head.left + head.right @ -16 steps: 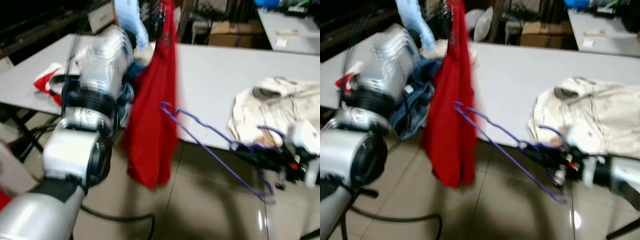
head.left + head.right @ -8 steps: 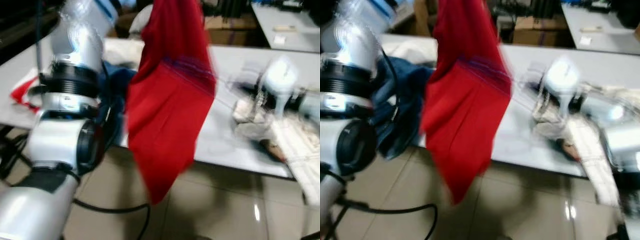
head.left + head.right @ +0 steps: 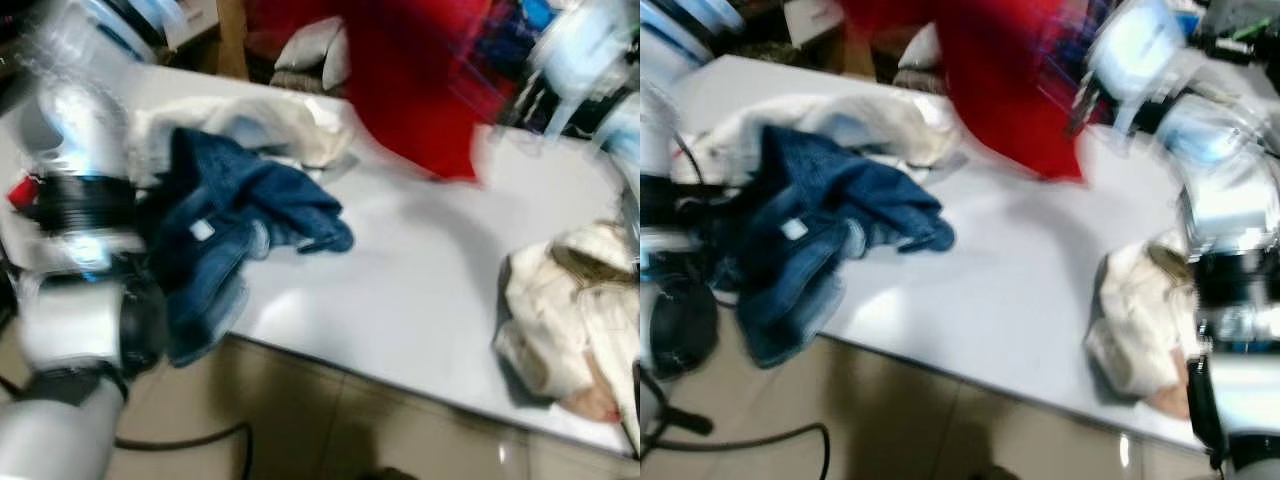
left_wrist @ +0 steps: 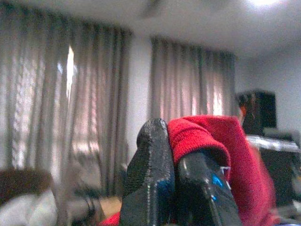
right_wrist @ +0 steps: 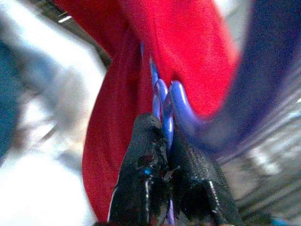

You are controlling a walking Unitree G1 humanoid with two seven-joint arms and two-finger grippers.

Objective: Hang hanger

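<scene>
White table (image 3: pixel 420 290) bears denim; right hand (image 5: pixel 168 146) clamps purple hanger (image 5: pixel 175 101), left hand (image 4: pixel 175 162) pinches red garment (image 4: pixel 211 141).

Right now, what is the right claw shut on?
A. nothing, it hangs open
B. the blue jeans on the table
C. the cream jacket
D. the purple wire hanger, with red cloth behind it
D: in the right wrist view the right claw is pinched on the purple wire hanger, with the red garment right behind it; the blue jeans and cream jacket lie on the table.
</scene>
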